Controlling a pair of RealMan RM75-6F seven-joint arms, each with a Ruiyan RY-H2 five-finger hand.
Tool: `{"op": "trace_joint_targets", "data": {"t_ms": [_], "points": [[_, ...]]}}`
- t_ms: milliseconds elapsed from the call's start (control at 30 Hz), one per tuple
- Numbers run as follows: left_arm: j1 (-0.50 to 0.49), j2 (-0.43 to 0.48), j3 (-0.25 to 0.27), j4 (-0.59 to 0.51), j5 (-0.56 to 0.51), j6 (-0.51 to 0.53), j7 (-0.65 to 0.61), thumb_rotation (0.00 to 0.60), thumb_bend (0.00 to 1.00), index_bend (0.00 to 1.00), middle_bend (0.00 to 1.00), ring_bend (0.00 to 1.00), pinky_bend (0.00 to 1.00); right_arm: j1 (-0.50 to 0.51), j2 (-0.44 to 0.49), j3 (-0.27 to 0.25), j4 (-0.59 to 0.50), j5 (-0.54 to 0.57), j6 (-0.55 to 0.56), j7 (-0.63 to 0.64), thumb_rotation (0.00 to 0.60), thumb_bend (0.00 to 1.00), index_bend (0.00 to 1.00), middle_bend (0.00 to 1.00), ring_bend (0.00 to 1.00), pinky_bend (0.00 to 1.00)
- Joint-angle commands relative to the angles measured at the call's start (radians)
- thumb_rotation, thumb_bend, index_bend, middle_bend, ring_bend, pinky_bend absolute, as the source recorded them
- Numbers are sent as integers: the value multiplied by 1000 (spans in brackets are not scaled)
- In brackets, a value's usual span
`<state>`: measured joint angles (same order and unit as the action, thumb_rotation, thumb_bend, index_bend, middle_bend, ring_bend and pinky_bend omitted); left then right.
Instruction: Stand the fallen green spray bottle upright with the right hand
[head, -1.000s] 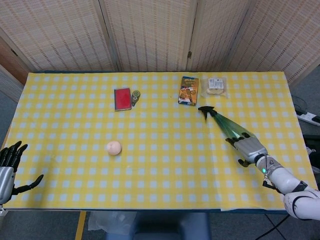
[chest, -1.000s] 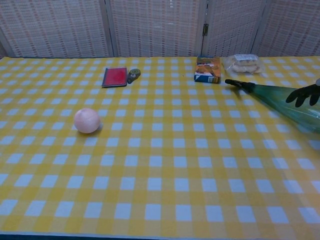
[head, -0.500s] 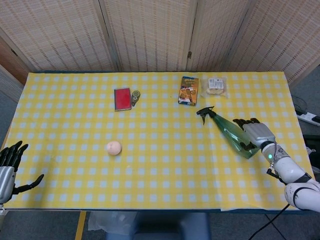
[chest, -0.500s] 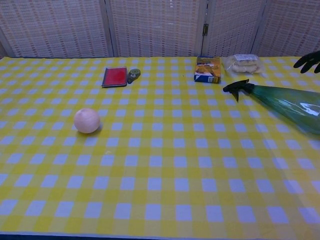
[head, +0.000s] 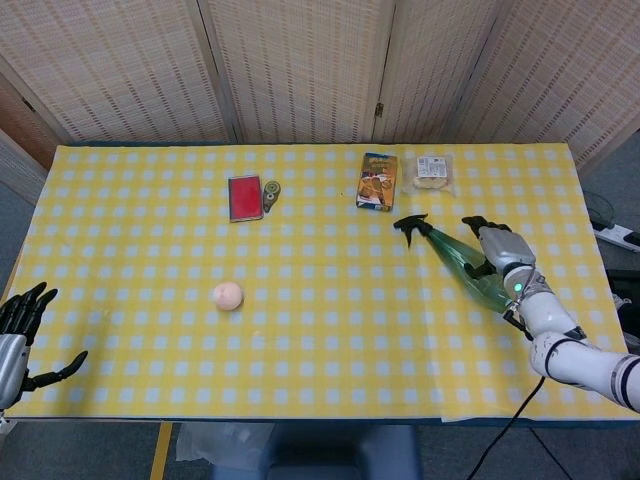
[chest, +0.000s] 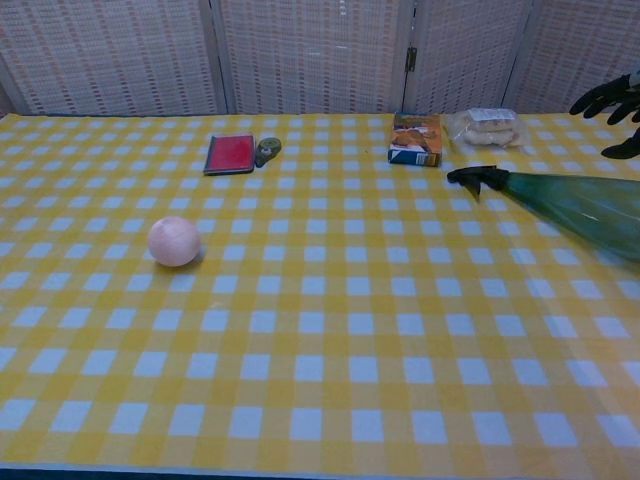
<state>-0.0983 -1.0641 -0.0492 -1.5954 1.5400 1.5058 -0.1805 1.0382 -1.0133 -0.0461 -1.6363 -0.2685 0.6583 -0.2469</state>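
The green spray bottle (head: 455, 258) lies on its side on the yellow checked tablecloth at the right. Its black nozzle points up-left toward the snack box, and its base points to the table's right front. In the chest view the green spray bottle (chest: 575, 200) runs off the right edge. My right hand (head: 500, 248) hovers over the bottle's wide body with its dark fingers spread on either side of it. In the chest view the right hand (chest: 612, 100) shows only fingertips, which stand clear above the bottle. My left hand (head: 15, 335) rests spread and empty by the table's left front edge.
A blue and orange snack box (head: 377, 181) and a clear packet of biscuits (head: 433, 171) lie just behind the nozzle. A red wallet (head: 245, 197) and a small round tape (head: 271, 188) sit at the back middle. A peach ball (head: 228, 295) lies left of centre.
My right hand left the bottle's base, swung round its right side and now sits over its body. The bottle turned slightly, its nozzle shifting a little left.
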Motion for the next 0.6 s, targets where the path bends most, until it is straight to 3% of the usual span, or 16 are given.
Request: {"op": "trace_joint_targets", "data": {"t_ms": [33,300,600], "points": [[1,9,4,4,13,8,-27,322,264,0,53,48,22,141,-113,-74,72,272,47,-162,600,465,0,52,72,0],[1,24,10,22,26,12,-106,321,265,0,53,48,22,191,-252,-90,244,471,22,-275,600,465,0,79,91,0],[-10,26,6,48,6,-15,-160,321,264,0,53,46,22,192,-375,-71,439,553,-36,-369,600,465,0,126,131,0]]}}
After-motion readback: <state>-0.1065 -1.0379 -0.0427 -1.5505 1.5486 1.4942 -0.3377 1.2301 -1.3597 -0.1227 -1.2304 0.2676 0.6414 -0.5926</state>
